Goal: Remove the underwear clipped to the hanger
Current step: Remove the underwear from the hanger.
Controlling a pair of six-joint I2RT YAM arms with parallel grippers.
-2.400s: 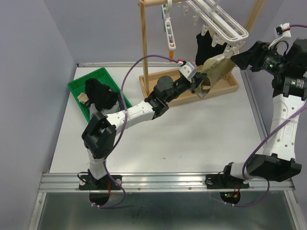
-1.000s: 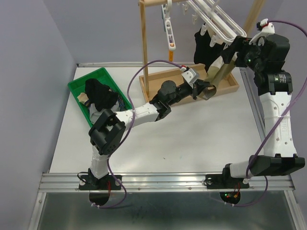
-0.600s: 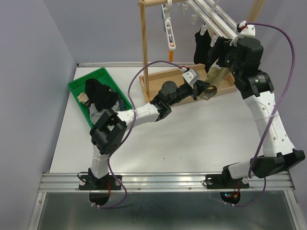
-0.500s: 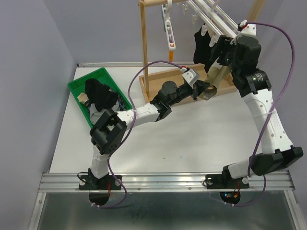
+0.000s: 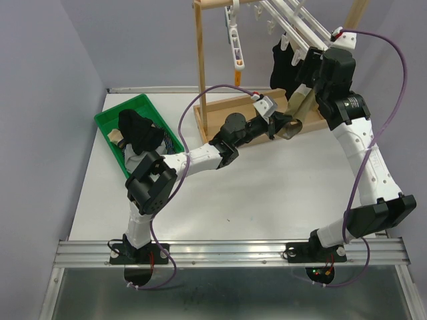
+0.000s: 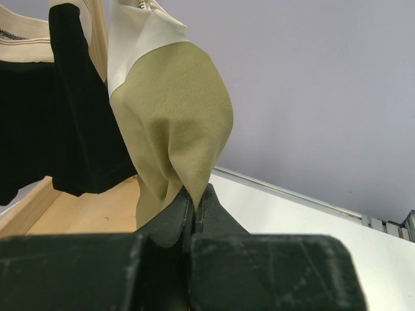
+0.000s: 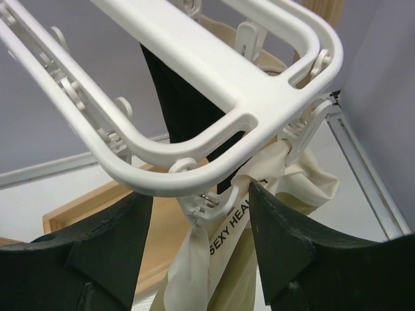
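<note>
Since the earlier view the right gripper point(image 7: 201, 194) was swung across to the hanger point(image 7: 214, 58), jaws apart astride the clip point(image 7: 194, 210) holding the tan underwear point(image 6: 175, 123) just ahead. Its hem was clenched in the left gripper point(image 6: 194, 207). Unclipping was judged in hand; the clip needed squeezing next

Tan underwear point(image 6: 175, 123) is fine-knit matt cloth w/ a smoother cream waistband; black underwear point(image 6: 32, 129) beside it is matt cloth too, w/ a pale stitched band. Hanger point(image 7: 214, 74) is white plastic, smooth w/ a soft sheen, clips incl.; wooden stand point(image 5: 199, 67) is pale bare wood, satin at most. Left gripper point(image 6: 194, 202) fingers are dark matt plastic w/ fine scuffs, green bin point(image 5: 119, 108) is shiny plastic, table point(image 5: 267, 193) is white & matt, front rail point(image 5: 233, 252) is ribbed, brushed-looking metal.
</note>
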